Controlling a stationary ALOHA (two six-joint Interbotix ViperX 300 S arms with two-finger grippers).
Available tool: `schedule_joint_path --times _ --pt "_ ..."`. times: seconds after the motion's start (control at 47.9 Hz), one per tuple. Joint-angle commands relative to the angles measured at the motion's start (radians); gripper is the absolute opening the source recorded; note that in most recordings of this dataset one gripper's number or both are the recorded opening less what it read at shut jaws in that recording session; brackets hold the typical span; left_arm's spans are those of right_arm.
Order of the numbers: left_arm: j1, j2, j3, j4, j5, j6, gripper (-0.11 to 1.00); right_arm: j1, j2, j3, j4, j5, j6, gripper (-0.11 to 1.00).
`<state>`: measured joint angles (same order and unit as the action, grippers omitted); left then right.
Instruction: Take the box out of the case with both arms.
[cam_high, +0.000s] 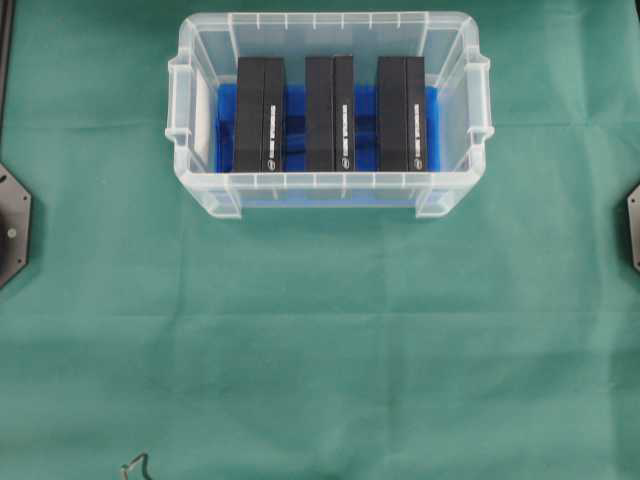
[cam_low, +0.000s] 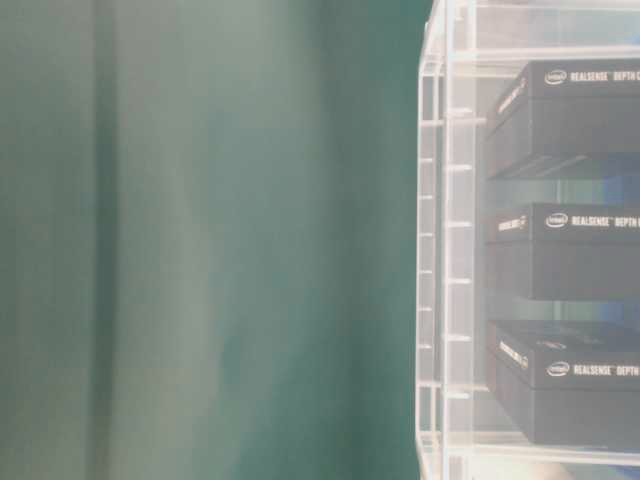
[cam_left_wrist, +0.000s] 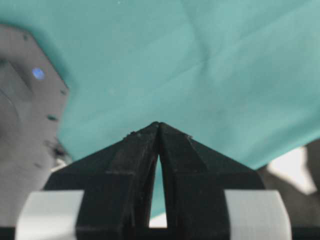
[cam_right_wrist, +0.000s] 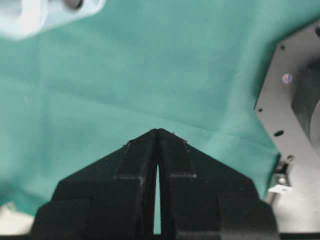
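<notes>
Left wrist view first: we've got the left pincer (cam_left_wrist: 158, 125) clenched tight, its two black fingers (cam_left_wrist: 131, 160) meeting at the tips with only a thin slit lower down, and nothing caught in it. Right under and past the tips is just green cloth (cam_left_wrist: 200, 75) covering the tabletop. Off to the side of the fingers sits a grey metal base plate (cam_left_wrist: 25, 125) with a small blue light on it.

Right wrist view is pretty much the mirror of that. The right pincer (cam_right_wrist: 158, 131) is clenched as well, tips together, empty. Green cloth again beyond it, a dark base plate (cam_right_wrist: 290, 115) with screw holes out to one side, and a blurry pale blue part (cam_right_wrist: 35, 15) in the far corner, which we can't identify.

Further out, overhead, neither pincer shows at all, only the edges of the two base plates at the left and right borders. The case (cam_high: 328, 182) sits well ahead of both, at the far middle of the tabletop, clear plastic with a blue sheet (cam_high: 295, 100) on its bottom. Three black boxes stand in it side by side with gaps between: left box (cam_high: 260, 112), middle box (cam_high: 330, 112), right box (cam_high: 401, 112).

Table-level view catches the case wall up close, with the boxes stacked in frame and white lettering on their sides.
</notes>
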<state>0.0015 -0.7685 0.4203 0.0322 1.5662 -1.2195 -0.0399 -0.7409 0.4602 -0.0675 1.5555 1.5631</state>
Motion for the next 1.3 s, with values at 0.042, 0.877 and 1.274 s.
schedule_joint_path --times 0.042,0.877,1.274 --pt "0.000 0.008 -0.025 0.005 0.000 -0.081 0.00 0.000 0.009 -0.025 -0.031 0.026 0.035 0.00" --pt "0.307 0.012 -0.023 0.035 -0.003 0.161 0.00 -0.359 0.066 -0.037 -0.103 0.034 -0.387 0.00" --pt "0.448 0.012 -0.017 0.034 -0.021 0.288 0.00 -0.495 0.158 -0.063 -0.086 -0.040 -0.548 0.00"
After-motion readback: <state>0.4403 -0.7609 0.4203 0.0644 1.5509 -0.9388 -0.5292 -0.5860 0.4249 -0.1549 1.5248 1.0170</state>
